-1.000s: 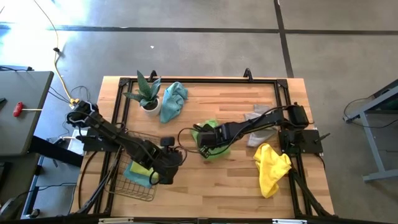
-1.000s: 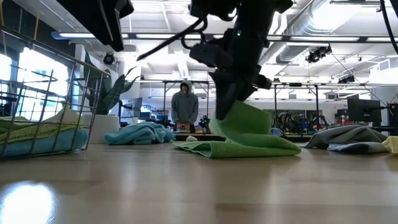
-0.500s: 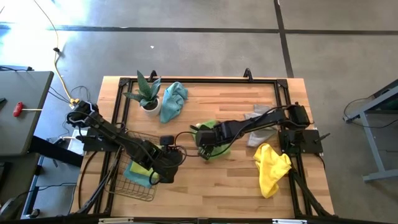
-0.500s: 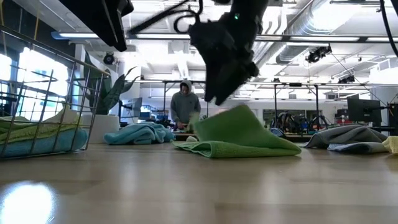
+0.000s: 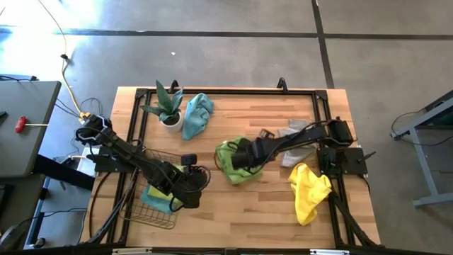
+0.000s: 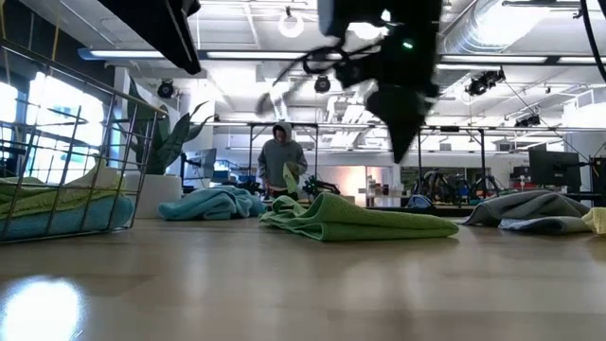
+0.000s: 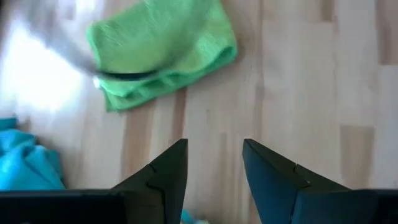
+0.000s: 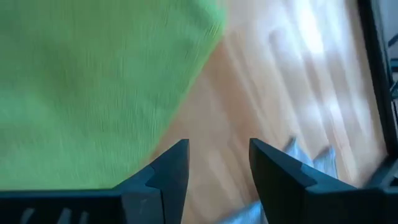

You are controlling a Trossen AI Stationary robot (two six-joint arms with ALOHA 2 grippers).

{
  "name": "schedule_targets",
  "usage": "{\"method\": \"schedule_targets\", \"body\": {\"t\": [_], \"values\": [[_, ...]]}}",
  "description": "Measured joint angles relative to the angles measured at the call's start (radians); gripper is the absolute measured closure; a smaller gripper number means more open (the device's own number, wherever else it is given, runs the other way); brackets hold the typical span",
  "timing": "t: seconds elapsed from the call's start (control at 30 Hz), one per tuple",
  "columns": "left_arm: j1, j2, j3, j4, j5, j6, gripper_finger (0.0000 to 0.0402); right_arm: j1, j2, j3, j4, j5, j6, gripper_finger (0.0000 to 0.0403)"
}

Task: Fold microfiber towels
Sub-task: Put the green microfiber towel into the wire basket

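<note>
Right gripper (image 5: 241,157), jaws apart and empty, hangs mid-frame over the soft, rumpled lime-green towel (image 5: 231,163); left gripper (image 5: 190,181), open, by the wire-mesh basket (image 5: 150,212).

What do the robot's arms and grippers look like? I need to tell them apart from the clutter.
Both arms are dark and jointed, with black cables looping alongside. The left gripper and the right gripper each end in two dark, wedge-shaped fingers with angular, faceted edges. Pale markings show on the base of one right gripper finger.
</note>
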Motion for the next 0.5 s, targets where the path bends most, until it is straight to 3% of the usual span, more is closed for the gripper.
{"method": "schedule_targets", "body": {"t": [0.13, 0.33, 0.5], "values": [[0.009, 0.001, -0.052, 0.056, -0.057, 0.033, 0.0257, 0.045, 0.001, -0.058, -0.039, -0.017, 0.002, 0.0245], [0.094, 0.001, -0.106, 0.132, -0.029, 0.038, 0.0257, 0.041, -0.082, -0.145, -0.092, -0.056, -0.015, 0.0245], [0.197, 0.008, -0.122, 0.225, 0.077, 0.052, 0.0257, -0.014, -0.264, -0.330, 0.093, -0.090, -0.003, 0.0245]]}}
